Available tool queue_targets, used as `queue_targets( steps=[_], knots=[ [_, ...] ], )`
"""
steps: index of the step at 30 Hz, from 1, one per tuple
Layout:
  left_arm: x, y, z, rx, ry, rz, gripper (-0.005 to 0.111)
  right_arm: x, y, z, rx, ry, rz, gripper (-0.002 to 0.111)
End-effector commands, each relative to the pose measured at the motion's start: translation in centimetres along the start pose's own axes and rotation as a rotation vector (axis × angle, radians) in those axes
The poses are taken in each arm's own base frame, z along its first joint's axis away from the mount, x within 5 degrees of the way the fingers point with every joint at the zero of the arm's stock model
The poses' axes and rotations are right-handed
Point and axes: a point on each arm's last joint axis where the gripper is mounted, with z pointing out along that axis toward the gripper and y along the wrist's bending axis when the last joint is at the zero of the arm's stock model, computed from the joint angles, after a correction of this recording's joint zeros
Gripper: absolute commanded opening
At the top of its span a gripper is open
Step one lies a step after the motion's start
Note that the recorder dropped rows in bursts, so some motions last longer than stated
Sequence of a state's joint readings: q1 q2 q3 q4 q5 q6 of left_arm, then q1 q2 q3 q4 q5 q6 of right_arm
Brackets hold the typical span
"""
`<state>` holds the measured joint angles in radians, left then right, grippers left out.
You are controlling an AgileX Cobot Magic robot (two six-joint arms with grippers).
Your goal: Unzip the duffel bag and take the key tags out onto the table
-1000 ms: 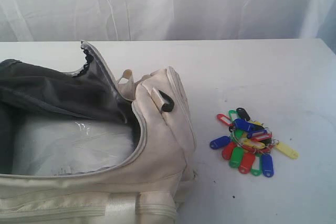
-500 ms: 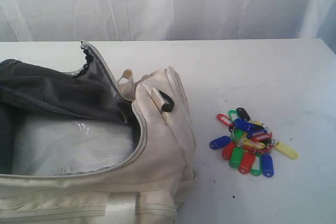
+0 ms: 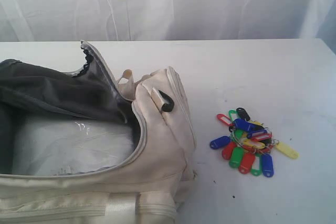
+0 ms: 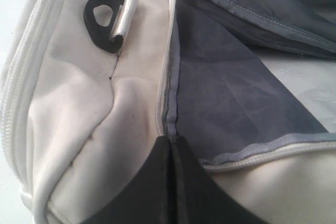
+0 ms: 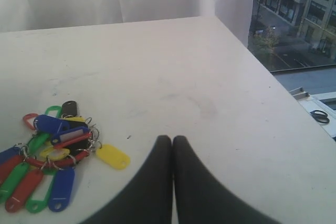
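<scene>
Change: nothing has moved since earlier.
Room: white curtain (image 3: 184, 3) behind.
Table: broad white tabletop (image 3: 262, 66), dark-specked.
Bag: cream fabric duffel bag (image 3: 157, 145), unzipped, on the left.
Tags: multicoloured plastic key tags (image 3: 247, 142) on the tabletop, right of the bag, apart from it.
Grippers: left gripper (image 4: 172, 142) by the bag, right gripper (image 5: 172, 139) near the tags; both closed, empty.

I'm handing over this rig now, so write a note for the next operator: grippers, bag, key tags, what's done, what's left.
Left gripper: shut, empty, by the duffel bag.
Right gripper: shut, empty, over the table near the key tags.
Done: bag unzipped, grey lining showing; key tags lie on the table, clear of the bag.
Left: seemingly nothing; the task looks complete.
</scene>
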<state>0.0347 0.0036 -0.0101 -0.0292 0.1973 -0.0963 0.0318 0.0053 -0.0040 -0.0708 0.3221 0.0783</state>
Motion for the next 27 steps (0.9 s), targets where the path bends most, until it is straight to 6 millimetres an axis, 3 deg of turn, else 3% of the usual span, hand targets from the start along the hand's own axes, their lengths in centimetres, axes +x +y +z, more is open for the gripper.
queue_targets(
  steps=[1, 27],
  knots=[
    [0.55, -0.08, 0.09, 0.013, 0.034, -0.011, 0.000, 0.16, 0.00, 0.00, 0.002, 0.004, 0.013, 0.000],
    [0.55, -0.08, 0.09, 0.013, 0.034, -0.011, 0.000, 0.10, 0.87, -0.06, -0.143, -0.010, -0.130, 0.000]
  ],
)
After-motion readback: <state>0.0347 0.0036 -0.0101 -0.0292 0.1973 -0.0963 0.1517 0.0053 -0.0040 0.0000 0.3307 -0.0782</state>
